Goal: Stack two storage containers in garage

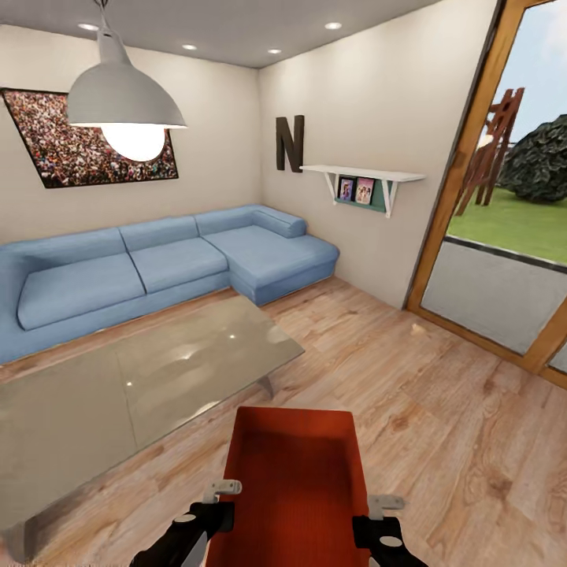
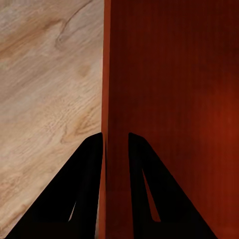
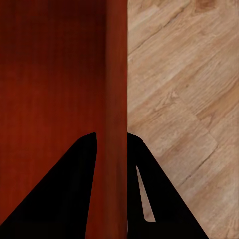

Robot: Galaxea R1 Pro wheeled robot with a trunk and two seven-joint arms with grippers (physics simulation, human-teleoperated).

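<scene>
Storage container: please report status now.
Left hand and right hand each clamp a side wall. Storage container held over wood floor. Glass table ahead-left.

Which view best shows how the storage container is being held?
The head view: the storage container sits between the left gripper and right gripper. Each wrist view shows only one side wall clamped between dark fingers, above wood floor.

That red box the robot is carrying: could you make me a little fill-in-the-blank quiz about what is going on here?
1. The orange-red container is held over a floor made of ____.
2. Each of its side walls is pinched between a gripper's two ____.
3. The sofa behind the glass table is ____ in colour.
4. The big letter on the wall is ____.

Missing words: wood; fingers; blue; N
</scene>
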